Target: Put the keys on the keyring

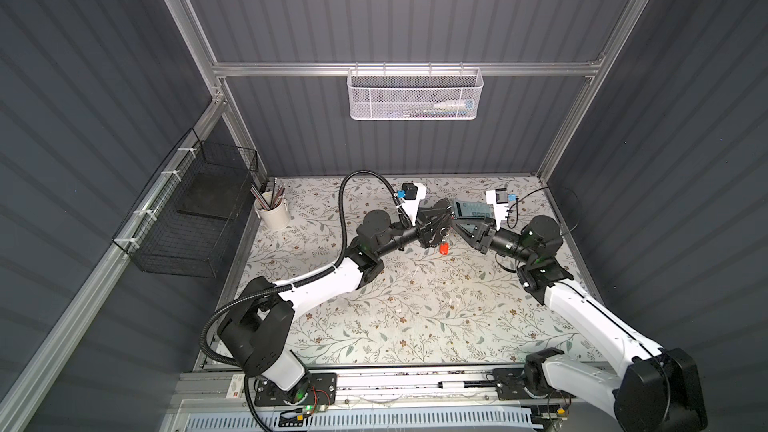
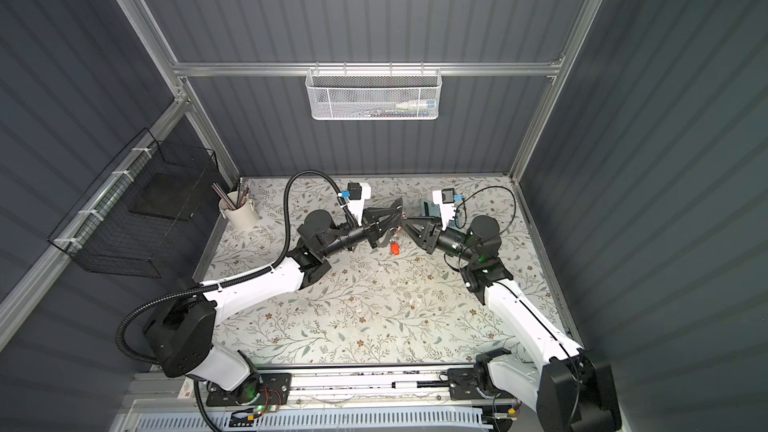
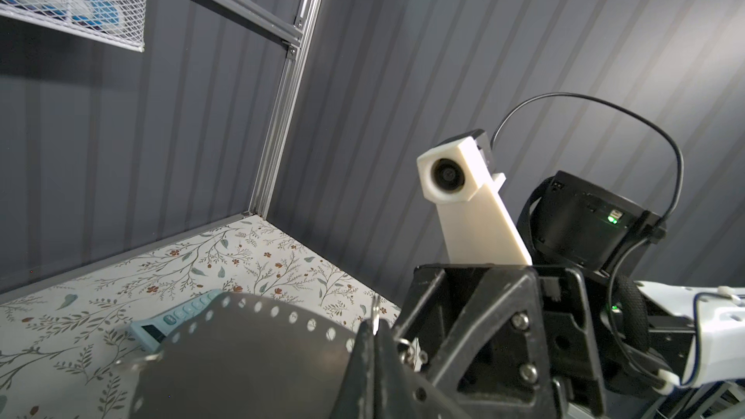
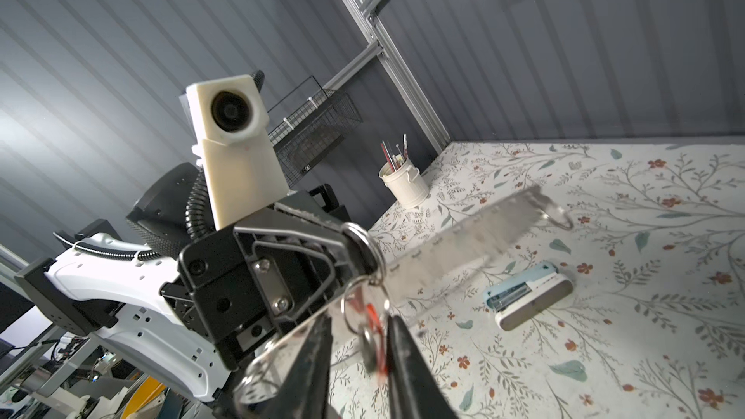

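Left gripper (image 3: 373, 342): clamped tight on the keyring (image 3: 242, 360), holding it aloft.
Right gripper (image 4: 360, 322): jaws parted, nothing pinched.
Key (image 1: 443, 248): red one dangling off the keyring, right between both grippers.

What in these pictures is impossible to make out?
Red key: motion-blurred between the fingers of the right gripper, right wrist view.
Whether its loop is on the keyring: too small in both top views.
White basket contents: veiled by mesh, top views.
Second key: nowhere identifiable.
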Motion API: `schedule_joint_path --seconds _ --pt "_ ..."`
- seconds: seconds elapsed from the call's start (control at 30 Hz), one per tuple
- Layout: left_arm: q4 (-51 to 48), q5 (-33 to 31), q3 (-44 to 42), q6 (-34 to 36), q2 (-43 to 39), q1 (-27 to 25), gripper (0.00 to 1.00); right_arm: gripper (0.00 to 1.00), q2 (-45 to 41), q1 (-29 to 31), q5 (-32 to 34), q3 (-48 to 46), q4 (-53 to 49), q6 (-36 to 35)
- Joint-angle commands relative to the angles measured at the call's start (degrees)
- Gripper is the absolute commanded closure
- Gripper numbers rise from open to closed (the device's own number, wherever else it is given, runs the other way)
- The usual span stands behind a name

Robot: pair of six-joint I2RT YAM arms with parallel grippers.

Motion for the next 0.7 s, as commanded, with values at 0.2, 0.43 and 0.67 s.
schedule_joint_path --seconds 0.2,0.43,0.67 --pt "-3.77 3.24 0.48 -1.3 -1.22 0.34 1.0 0.5 -3.39 -7.25 0.62 -2.06 4.14 4.61" --pt "-0.98 8.51 1.11 -4.68 -0.17 2.04 1.0 0.54 0.95 -7.17 -5.1 -0.65 10.88 8.89" --pt "1.55 11.57 1.6 -6.64 0.57 2.56 1.0 0.62 4.03 -5.45 -7.49 -1.71 15.89 11.76"
